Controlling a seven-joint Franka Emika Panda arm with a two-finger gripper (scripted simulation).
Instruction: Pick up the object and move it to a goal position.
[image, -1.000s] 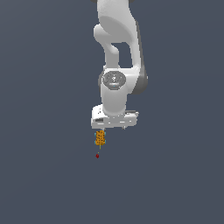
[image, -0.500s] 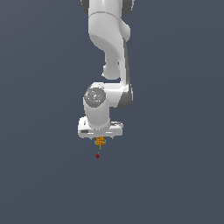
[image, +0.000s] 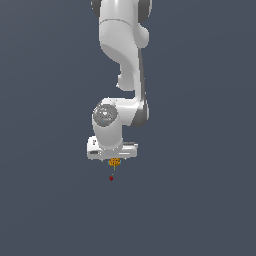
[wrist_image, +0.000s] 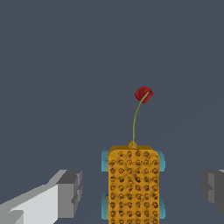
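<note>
The arm has swung lower and the gripper (image: 114, 159) now covers most of the object (image: 115, 162); fingers (wrist_image: 65, 192) stand apart either side of it, not touching; surroundings are plain dark grey; no writing.

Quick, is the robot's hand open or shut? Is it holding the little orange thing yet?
Gripper: open. Its fingers stand apart on either side of the orange object, not touching it, so it holds nothing.

Plain dark slate-grey backdrop (image: 45, 200) fills both views; no other non-task item visible.
</note>
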